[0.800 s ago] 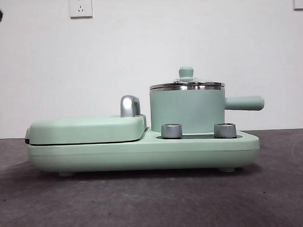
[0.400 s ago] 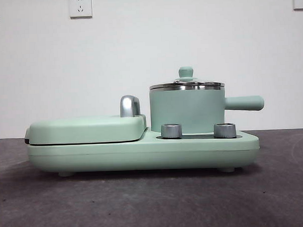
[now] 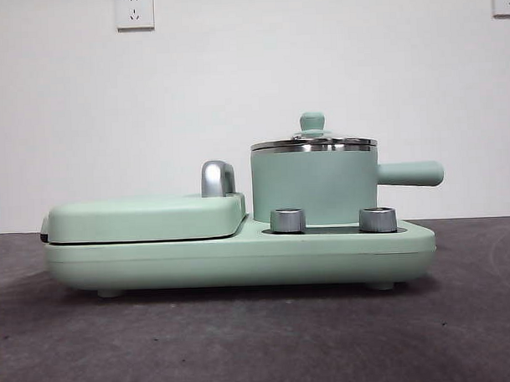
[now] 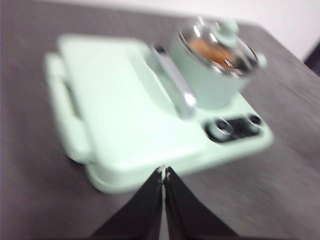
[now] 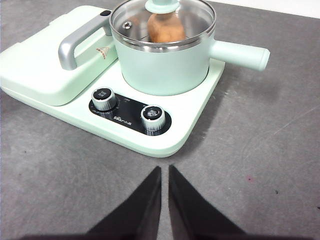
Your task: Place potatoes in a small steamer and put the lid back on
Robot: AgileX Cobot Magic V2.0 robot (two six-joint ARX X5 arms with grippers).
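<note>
Grill plate [image 3: 147, 217] shut flat at left of the front frame, chrome handle [image 3: 218, 177] upright beside it. Right of centre — small steamer [image 3: 313, 187] seated on the mint base [image 3: 240, 254], stubby handle pointing right. Lid [image 3: 313, 141] in place on the steel rim, knob up. Potato [image 5: 165, 28] visible through the glass inside the pot, upper centre of the right wrist frame. Two dials [image 5: 152, 116] below the pot on the base. Left end effector [image 4: 163, 172] pressed closed, holding nothing, clear of the appliance above the worktop [image 5: 260, 165]. Right end effector [image 5: 164, 172] nearly closed — narrow gap, empty.
</note>
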